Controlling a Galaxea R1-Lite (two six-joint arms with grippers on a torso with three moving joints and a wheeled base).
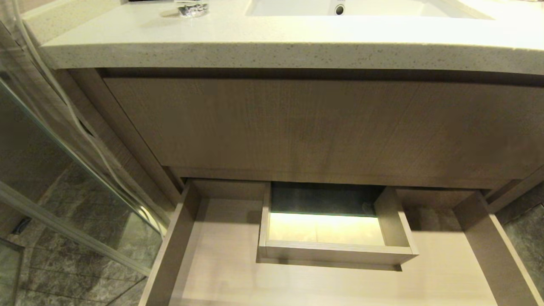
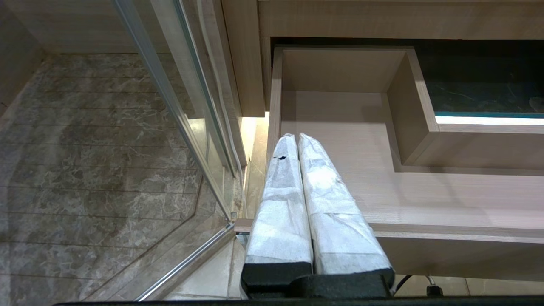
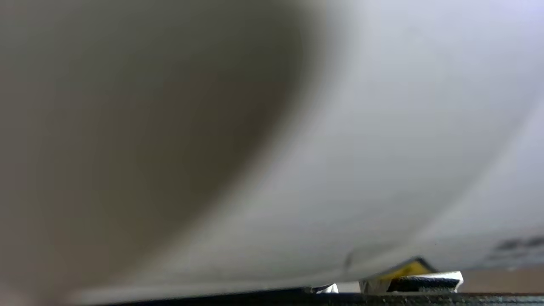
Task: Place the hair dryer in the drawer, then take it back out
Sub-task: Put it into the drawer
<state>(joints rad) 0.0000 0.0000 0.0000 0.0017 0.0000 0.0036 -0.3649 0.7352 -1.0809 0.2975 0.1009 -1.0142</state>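
The drawer [image 1: 212, 259] stands pulled out below the vanity, its light wood floor bare around the boxed cut-out [image 1: 335, 251]. No hair dryer lies in it. A smooth white rounded body, the hair dryer [image 3: 340, 148], fills the right wrist view right against the camera; my right gripper holds it and its fingers are hidden behind it. My left gripper [image 2: 295, 137] is shut with nothing in it, its white-wrapped fingers [image 2: 329, 199] pressed together above the drawer's [image 2: 425, 195] front left corner. Neither arm shows in the head view.
The taller wood-grain front [image 1: 318, 127] rises behind the drawer, under a speckled countertop [image 1: 272, 46] with a sink basin [image 1: 382, 8]. A glass shower door [image 1: 63, 170] with a metal frame stands close on the left over a stone floor [image 2: 85, 148].
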